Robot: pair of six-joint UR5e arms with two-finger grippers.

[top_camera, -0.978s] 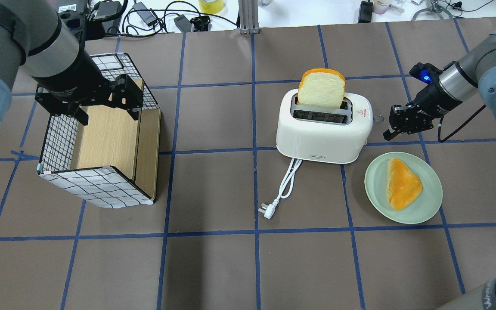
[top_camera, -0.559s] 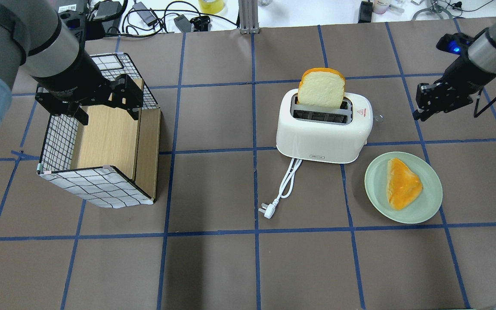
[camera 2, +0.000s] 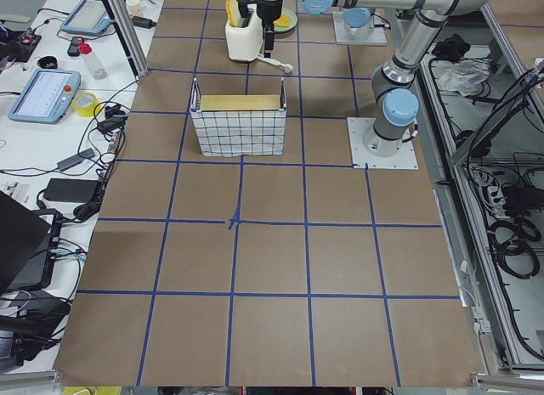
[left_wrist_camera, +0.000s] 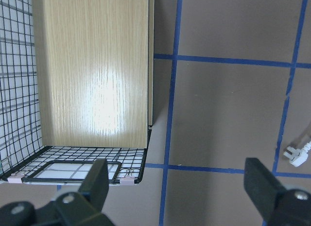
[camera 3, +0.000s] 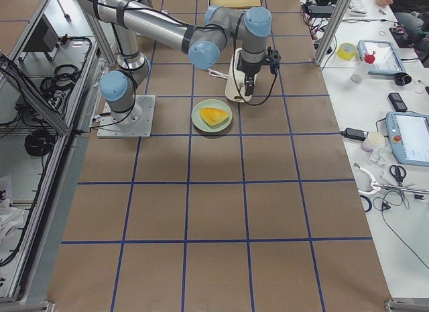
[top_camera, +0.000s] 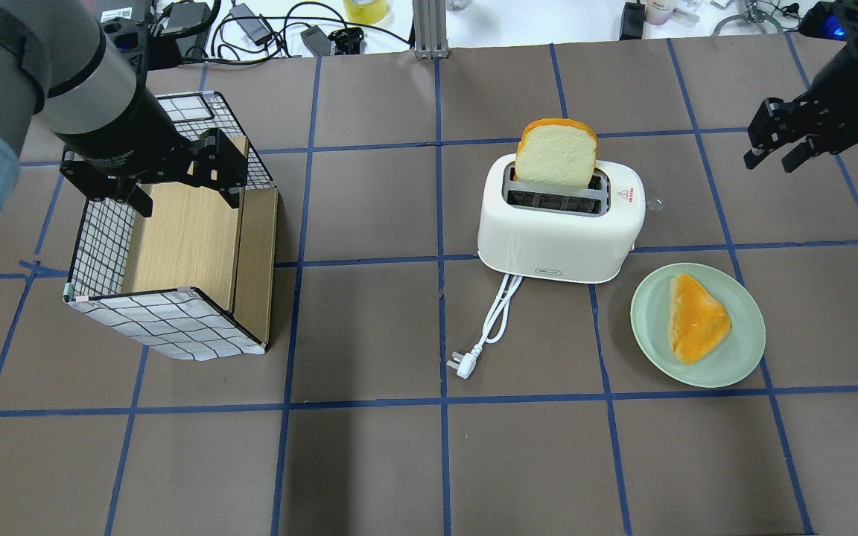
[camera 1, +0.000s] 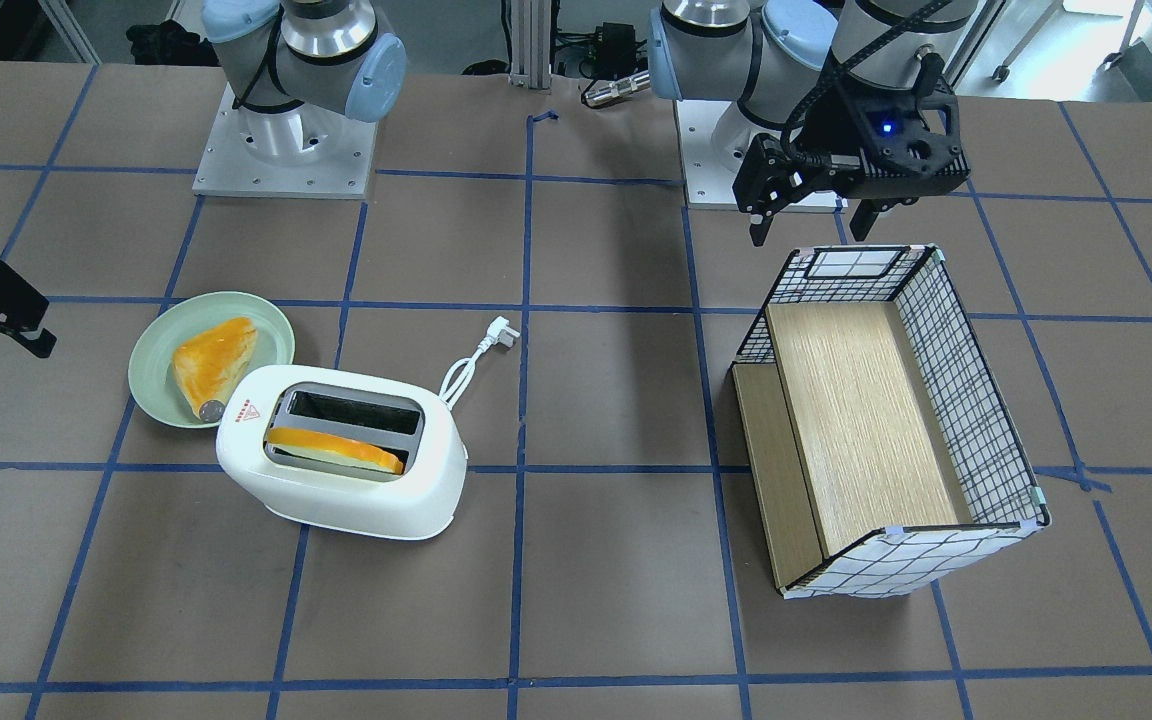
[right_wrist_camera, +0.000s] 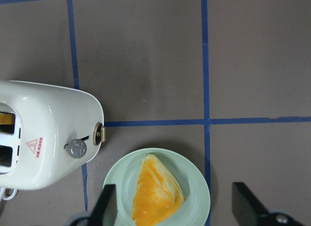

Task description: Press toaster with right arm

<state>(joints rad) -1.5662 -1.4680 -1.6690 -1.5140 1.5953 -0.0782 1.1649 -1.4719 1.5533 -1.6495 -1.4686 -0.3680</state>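
Observation:
The white two-slot toaster [top_camera: 559,231] stands right of the table's middle, with its white cord and plug [top_camera: 466,366] trailing toward the robot. A slice of bread [top_camera: 555,152] stands tall in its far slot. The small lever [top_camera: 652,201] sticks out of the toaster's right end; the right wrist view shows the toaster [right_wrist_camera: 43,133], its grey knob [right_wrist_camera: 76,148] and lever [right_wrist_camera: 99,133]. My right gripper [top_camera: 771,158] is open and empty, well to the right of the toaster and apart from it. My left gripper [top_camera: 187,197] is open and empty above the checked basket [top_camera: 176,327].
A pale green plate [top_camera: 742,357] with a piece of orange toast [top_camera: 697,316] lies near the toaster's right front corner. The basket with a wooden insert [camera 1: 876,420] lies on its side on the left. Cables and clutter sit beyond the far edge.
My right gripper has drawn back from beside the toaster's lever, moving right and toward the table's far side. The bread stands as high as before. The left arm has not moved.

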